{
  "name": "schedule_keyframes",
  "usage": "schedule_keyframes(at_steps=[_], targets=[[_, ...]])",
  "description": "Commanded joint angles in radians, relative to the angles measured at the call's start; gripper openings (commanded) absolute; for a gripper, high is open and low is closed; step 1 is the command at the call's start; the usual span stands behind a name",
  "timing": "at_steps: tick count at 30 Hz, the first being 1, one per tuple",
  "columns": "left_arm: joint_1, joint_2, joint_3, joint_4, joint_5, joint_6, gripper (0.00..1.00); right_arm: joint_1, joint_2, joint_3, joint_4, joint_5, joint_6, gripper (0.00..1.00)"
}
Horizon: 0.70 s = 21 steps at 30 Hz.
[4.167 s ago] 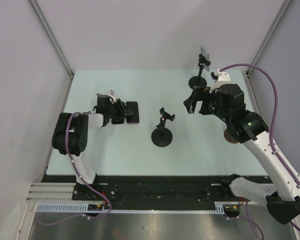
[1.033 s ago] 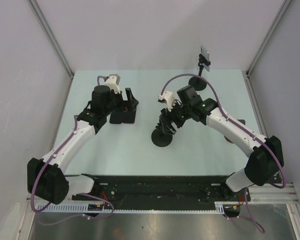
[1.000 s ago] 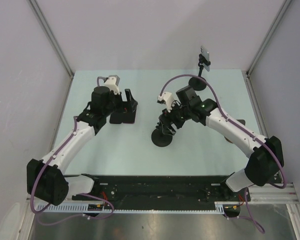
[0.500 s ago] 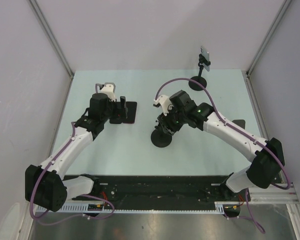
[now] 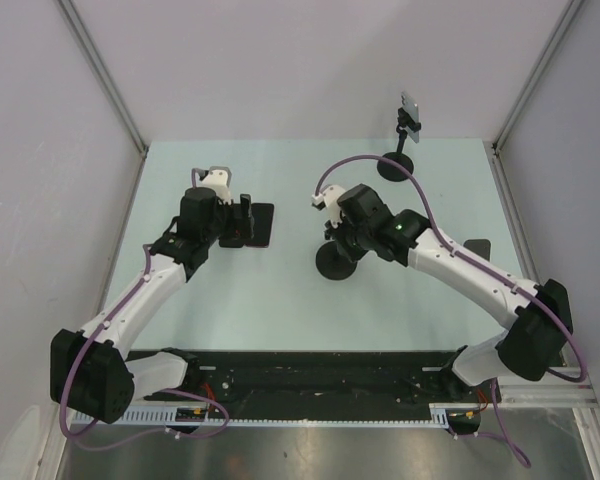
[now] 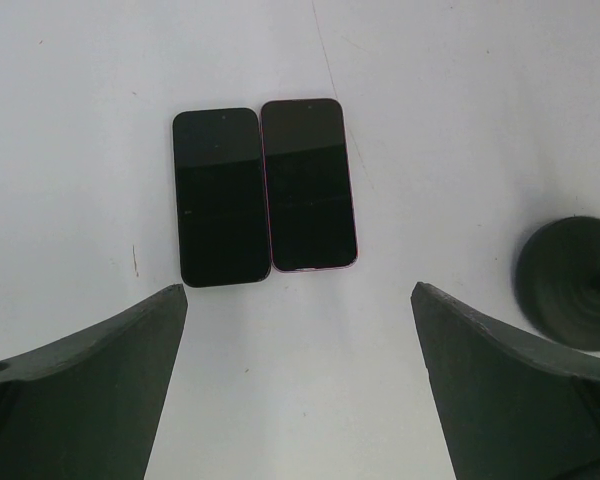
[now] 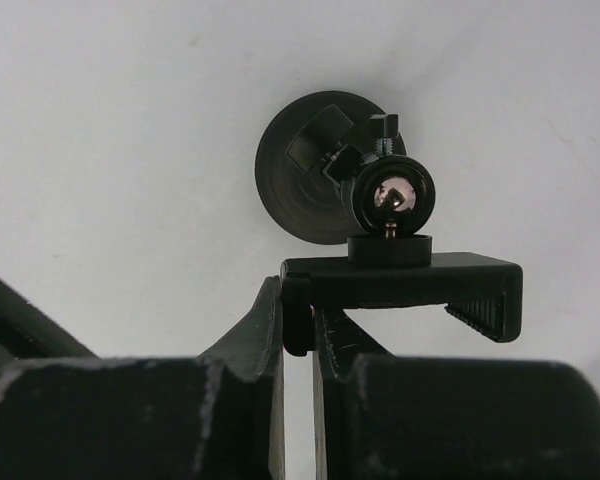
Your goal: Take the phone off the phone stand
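Left gripper [image 6: 298, 292] spread wide over black phone [image 6: 218, 197], pink-edged phone [image 6: 308, 185] touching beside it, both flat on table [image 6: 460, 120] — right gripper [image 7: 298, 325] pinching stand clamp [image 7: 410, 280]

Seen from overhead, two phones lie flat on the tabletop [image 5: 280, 300] left of centre, partly under the left claw [image 5: 242, 215]. In the left wrist view, the left phone [image 6: 220, 197] and right phone [image 6: 308, 184] touch along their long edges in the upper middle. The near stand [image 5: 336, 262] sits at centre frame overhead, with the right claw [image 5: 340, 232] over its clamp. The far stand [image 5: 398, 165] stands at upper right by the tabletop's back edge, with the mounted phone [image 5: 410, 105] on top.
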Motion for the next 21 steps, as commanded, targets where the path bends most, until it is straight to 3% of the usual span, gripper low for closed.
schedule_keyframes(at_steps=[1,8,21], targets=[[0.001,-0.007,-0.003,0.019,-0.005,0.024,1.00,-0.056,-0.103,0.020,0.045,0.223,0.058,0.00],[0.000,0.001,0.000,0.019,0.001,0.024,1.00,-0.269,-0.133,-0.012,0.004,0.369,0.116,0.00],[-0.026,-0.009,-0.004,0.021,-0.021,0.029,1.00,-0.708,-0.126,-0.057,0.093,0.391,0.227,0.00]])
